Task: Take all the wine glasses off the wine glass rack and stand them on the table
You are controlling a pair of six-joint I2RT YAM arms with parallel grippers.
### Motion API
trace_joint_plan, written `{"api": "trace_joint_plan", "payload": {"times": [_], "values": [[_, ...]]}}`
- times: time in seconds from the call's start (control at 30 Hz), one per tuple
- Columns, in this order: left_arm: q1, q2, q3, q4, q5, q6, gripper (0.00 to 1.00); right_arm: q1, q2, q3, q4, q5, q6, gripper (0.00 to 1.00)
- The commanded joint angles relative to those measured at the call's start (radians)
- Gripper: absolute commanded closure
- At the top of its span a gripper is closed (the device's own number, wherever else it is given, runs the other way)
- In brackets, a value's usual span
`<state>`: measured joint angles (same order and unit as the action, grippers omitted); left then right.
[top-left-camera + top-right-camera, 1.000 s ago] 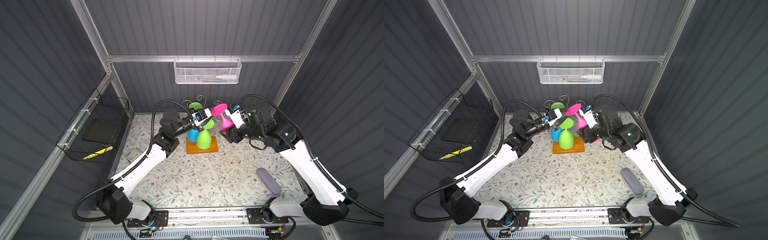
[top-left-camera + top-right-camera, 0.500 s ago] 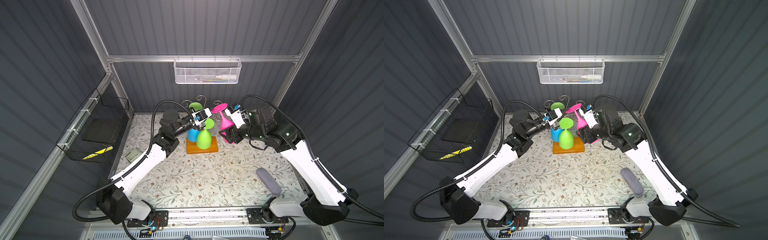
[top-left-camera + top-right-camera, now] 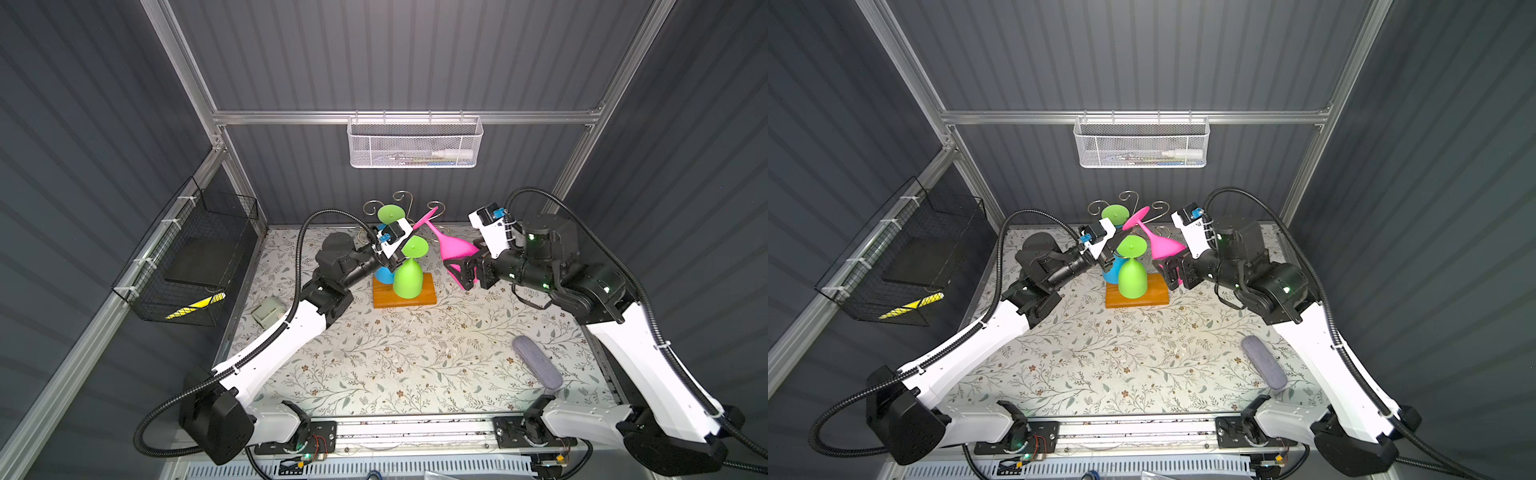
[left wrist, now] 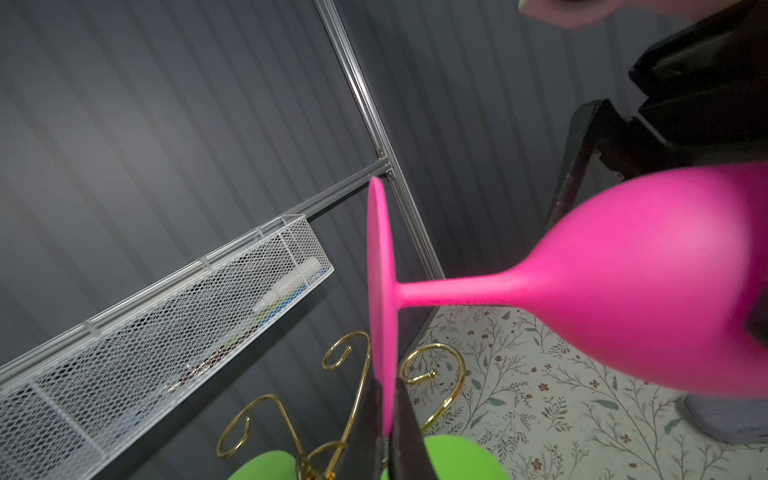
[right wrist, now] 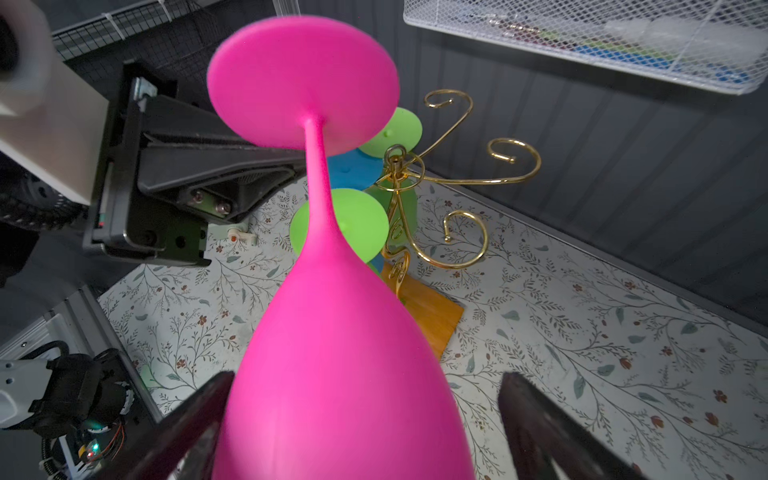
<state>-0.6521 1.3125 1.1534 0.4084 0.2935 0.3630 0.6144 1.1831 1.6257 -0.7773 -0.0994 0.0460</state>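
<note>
The pink wine glass hangs tilted in the air to the right of the wine glass rack, clear of its gold scroll arms. My left gripper is shut on the rim of the glass's foot. My right gripper stands open around the bowl. One of its fingers is well apart from the bowl. The other lies close beside it.
Two green glasses and a blue one hang on the rack. A white mesh basket is on the back wall and a black wire basket on the left. A grey oblong object and a small box lie on the mat.
My left gripper has shut on the pink glass's foot. My right gripper has opened wide off the bowl. The glass has tipped, so its foot now shows edge-on.
</note>
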Motion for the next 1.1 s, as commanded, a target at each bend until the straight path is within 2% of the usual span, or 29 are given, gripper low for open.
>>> {"api": "trace_joint_plan", "payload": {"times": [0.0,0.2,0.3,0.4,0.57,0.63,0.7,0.8,0.97,1.07], "values": [[-0.007,-0.047,-0.018,0.054,-0.067,-0.118,1.00,-0.043,-0.026,-0.041,0.054,-0.028,0.027,0.01],[-0.007,-0.048,-0.039,0.025,-0.154,-0.228,1.00,-0.142,-0.131,-0.135,0.173,-0.185,0.068,0.01],[-0.007,-0.052,-0.037,0.022,-0.167,-0.279,1.00,-0.197,-0.192,-0.196,0.238,-0.309,0.102,0.01],[-0.007,-0.057,-0.036,0.018,-0.174,-0.304,1.00,-0.247,-0.250,-0.269,0.308,-0.375,0.139,0.01],[-0.007,-0.065,-0.049,0.017,-0.157,-0.327,1.00,-0.321,-0.304,-0.335,0.359,-0.417,0.191,0.02],[-0.007,-0.068,-0.052,0.017,-0.147,-0.335,1.00,-0.346,-0.320,-0.354,0.383,-0.430,0.217,0.06],[-0.007,-0.071,-0.052,0.017,-0.137,-0.341,1.00,-0.359,-0.319,-0.357,0.422,-0.431,0.232,0.14],[-0.007,-0.073,-0.054,0.018,-0.119,-0.348,1.00,-0.361,-0.295,-0.341,0.441,-0.429,0.247,0.24],[-0.007,-0.073,-0.055,0.017,-0.105,-0.358,1.00,-0.360,-0.236,-0.317,0.502,-0.491,0.292,0.27],[-0.007,-0.070,-0.052,0.018,-0.093,-0.365,1.00,-0.360,-0.200,-0.307,0.529,-0.486,0.319,0.30]]}}
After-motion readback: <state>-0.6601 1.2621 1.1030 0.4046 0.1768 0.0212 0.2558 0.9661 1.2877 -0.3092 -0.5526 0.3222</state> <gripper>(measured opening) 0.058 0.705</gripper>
